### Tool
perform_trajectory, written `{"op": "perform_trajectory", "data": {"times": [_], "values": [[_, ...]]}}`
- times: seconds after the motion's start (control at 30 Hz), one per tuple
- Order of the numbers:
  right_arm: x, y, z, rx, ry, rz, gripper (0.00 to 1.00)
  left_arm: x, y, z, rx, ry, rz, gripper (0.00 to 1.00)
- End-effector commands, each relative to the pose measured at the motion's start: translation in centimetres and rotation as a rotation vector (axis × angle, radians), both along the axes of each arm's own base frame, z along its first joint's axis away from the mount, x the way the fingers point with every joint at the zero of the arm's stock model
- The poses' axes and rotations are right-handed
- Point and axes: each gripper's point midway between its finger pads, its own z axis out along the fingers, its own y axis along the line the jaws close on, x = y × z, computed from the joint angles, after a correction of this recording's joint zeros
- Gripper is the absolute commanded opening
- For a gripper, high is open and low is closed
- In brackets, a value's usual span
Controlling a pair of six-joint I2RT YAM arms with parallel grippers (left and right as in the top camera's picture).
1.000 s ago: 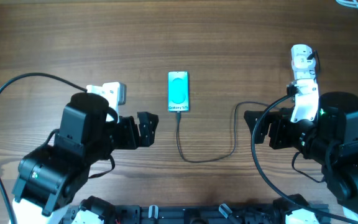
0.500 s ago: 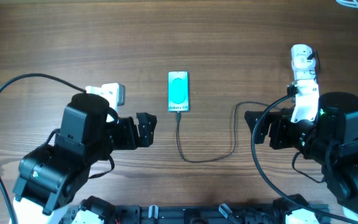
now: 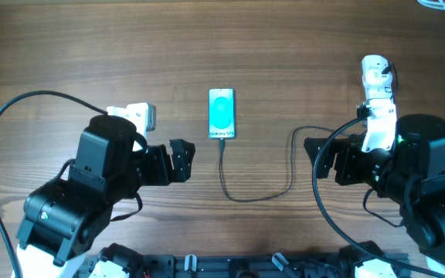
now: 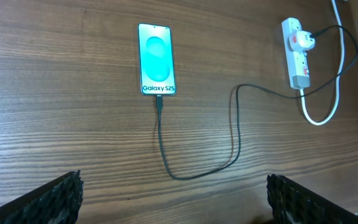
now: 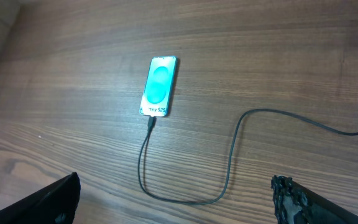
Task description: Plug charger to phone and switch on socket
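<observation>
the white elongated power strip (image 3: pixel 375 93) is lying far nearer the right tool (image 3: pixel 317 158) than the left tool (image 3: pixel 185 160), its long axis running away from the robot. both tools are gaping empty. the thin black charger cable (image 4: pixel 160 140) is reaching the teal-screened phone (image 3: pixel 222 113) at the middle of the bench (image 3: pixel 52 46).

Linked by thin black charger cable (image 4: pixel 236 130) on brown wooden tabletop (image 4: pixel 55 124): teal-screened flat smartphone (image 4: pixel 156 59) and white elongated power strip (image 4: pixel 296 56).

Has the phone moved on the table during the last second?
No. In the overhead view the phone keeps the same place relative to the socket.
</observation>
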Motion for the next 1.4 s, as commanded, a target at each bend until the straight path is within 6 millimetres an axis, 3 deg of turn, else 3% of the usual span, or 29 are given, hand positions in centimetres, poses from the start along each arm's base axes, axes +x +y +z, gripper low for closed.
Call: {"op": "perform_trajectory", "data": {"times": [0.0,0.2,0.37,0.57,0.73,0.83,1.07,1.37], "values": [[0.0,-0.2,0.2,-0.012,-0.012,-0.006,1.0,0.0,0.1,-0.1,0.016,-0.008,-0.006,1.0],[0.0,-0.2,0.2,-0.012,-0.012,-0.006,1.0,-0.4,0.5,0.4,0.006,-0.03,0.005,1.0],[0.0,-0.2,0.2,-0.012,-0.012,-0.006,1.0,-1.4,2.8,2.8,-0.035,-0.134,0.078,1.0],[0.0,-0.2,0.2,-0.012,-0.012,-0.005,1.0,-5.4,7.3,6.1,-0.067,-0.334,0.247,1.0],[0.0,-0.2,0.2,-0.012,-0.012,-0.005,1.0,-8.9,9.9,5.8,-0.041,-0.388,0.366,1.0],[0.0,-0.2,0.2,-0.012,-0.012,-0.006,1.0,-9.7,11.2,5.3,-0.003,-0.388,0.426,1.0],[0.0,-0.2,0.2,-0.012,-0.012,-0.005,1.0,-7.1,13.0,3.2,0.06,-0.429,0.523,1.0],[0.0,-0.2,0.2,-0.012,-0.012,-0.006,1.0,-3.0,12.7,-0.7,-0.003,-0.609,0.544,1.0]]}}
